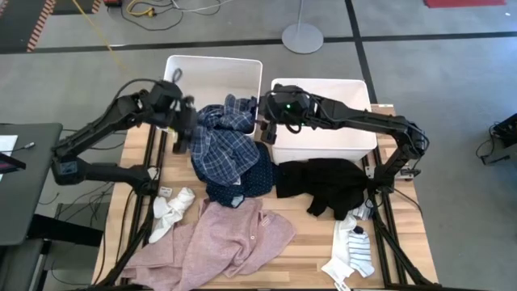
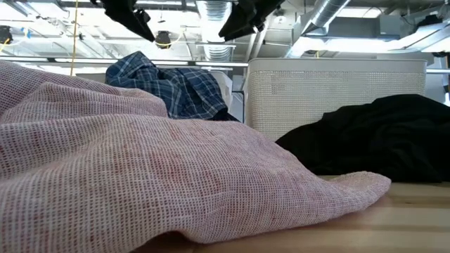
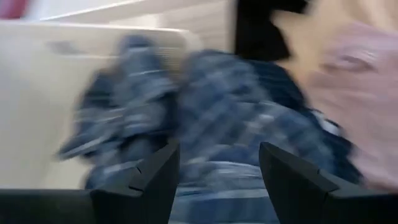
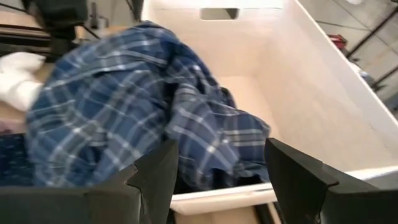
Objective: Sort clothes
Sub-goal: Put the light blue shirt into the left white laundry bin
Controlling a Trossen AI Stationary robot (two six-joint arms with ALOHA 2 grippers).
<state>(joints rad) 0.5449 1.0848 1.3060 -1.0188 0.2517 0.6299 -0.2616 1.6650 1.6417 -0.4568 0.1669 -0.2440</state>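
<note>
Wooden tabletop [image 1: 307, 242] carries two white plastic bins [image 1: 323, 141], a pink woven shirt [image 1: 226, 242] and a black garment [image 1: 331, 184]. Draped over the left bin's rim, the blue-white plaid shirt [image 1: 226, 141] lies between left gripper [image 1: 182, 133] and right gripper [image 1: 266, 129], both with jaws apart, empty.

- The wooden tabletop [image 1: 299, 255] carries two white bins and several clothes.
- The left bin [image 1: 212, 74] and the right bin [image 1: 321, 121] stand side by side at the far edge.
- A blue-white plaid shirt [image 1: 224, 145] hangs over the left bin's rim down onto a navy dotted top [image 1: 250, 179] in the middle.
- A black garment [image 1: 327, 184] lies near the right edge.
- A pink shirt [image 1: 218, 242] covers the near left part.
- White socks [image 1: 171, 212] lie near the left edge.
- Striped socks [image 1: 354, 252] lie at the near right corner.
</note>
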